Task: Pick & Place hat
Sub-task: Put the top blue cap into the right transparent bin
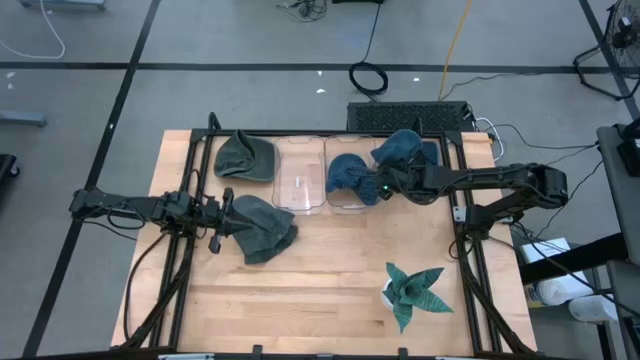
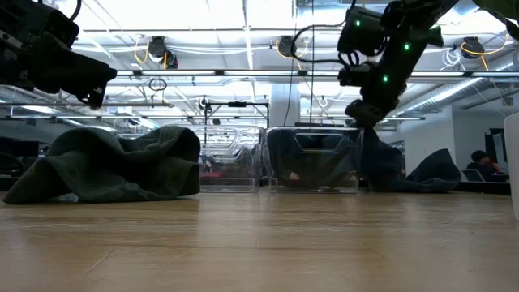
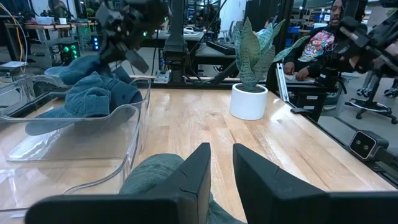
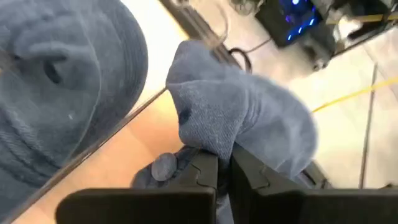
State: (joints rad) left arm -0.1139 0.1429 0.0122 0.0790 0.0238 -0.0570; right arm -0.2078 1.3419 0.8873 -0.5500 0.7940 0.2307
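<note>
Two blue hats show. One blue hat [image 1: 345,175] lies inside the right clear bin [image 1: 352,207]. The other blue hat [image 4: 249,118] lies just right of that bin, and my right gripper [image 4: 222,167] is shut on it. A green hat [image 1: 264,228] lies crumpled on the table at the left. My left gripper [image 3: 221,163] hovers level just above its edge, fingers a narrow gap apart with nothing between them. A second green hat [image 1: 245,157] lies at the far left. My right gripper pinches a raised fold [image 4: 208,144] of the blue hat between its two fingers. The fingers slant down from the table's right side. The cloth bunches up over the fingertips, and in the low view it hangs from them down to table level [image 2: 383,170] behind the bin.
An empty clear bin [image 1: 298,182] stands left of the filled one. A potted plant [image 1: 412,290] stands near the front right. A dark frame [image 1: 455,160] runs along the table's far and side edges. Bare wood lies at the front middle. People sit beyond the table.
</note>
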